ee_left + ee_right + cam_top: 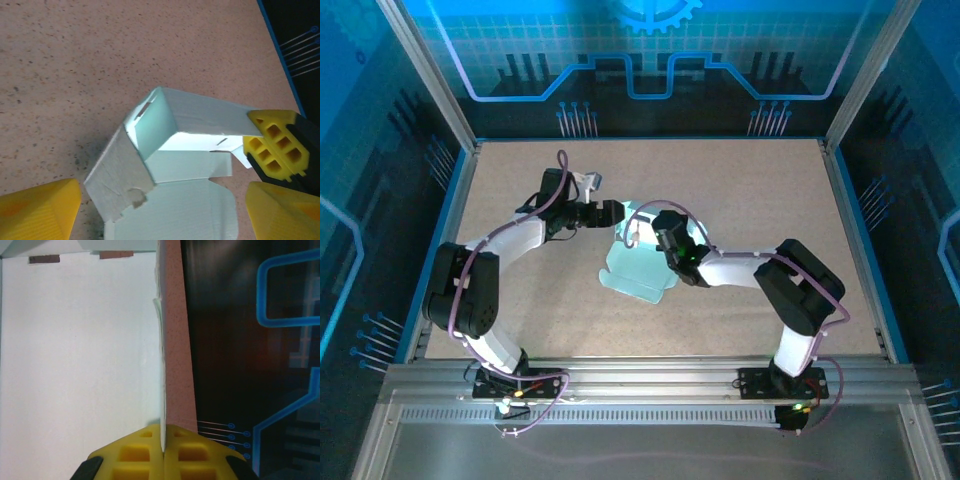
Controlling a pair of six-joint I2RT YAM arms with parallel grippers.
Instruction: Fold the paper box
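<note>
The paper box point(638, 277) is pale mint card, partly folded, lying mid-table. In the left wrist view the paper box point(190, 165) has one side wall and a back wall raised, with a flat lid panel nearest the camera. My left gripper point(613, 213) is at the box's far-left side. Its yellow fingers point(42, 210) stand wide apart either side of the card, and my left gripper point(160, 217) is open and holds nothing. My right gripper point(661, 236) is shut on the edge of a raised wall point(80, 365). That thin card runs between its yellow pads point(145, 452). The right gripper's fingers point(275, 147) also appear at the wall's right end.
The table top point(760, 200) is speckled tan board with a blue rim point(855, 240) and metal posts at the corners. Bare board lies on every side of the box. Both arms' elbows sit near the front rail point(650, 375).
</note>
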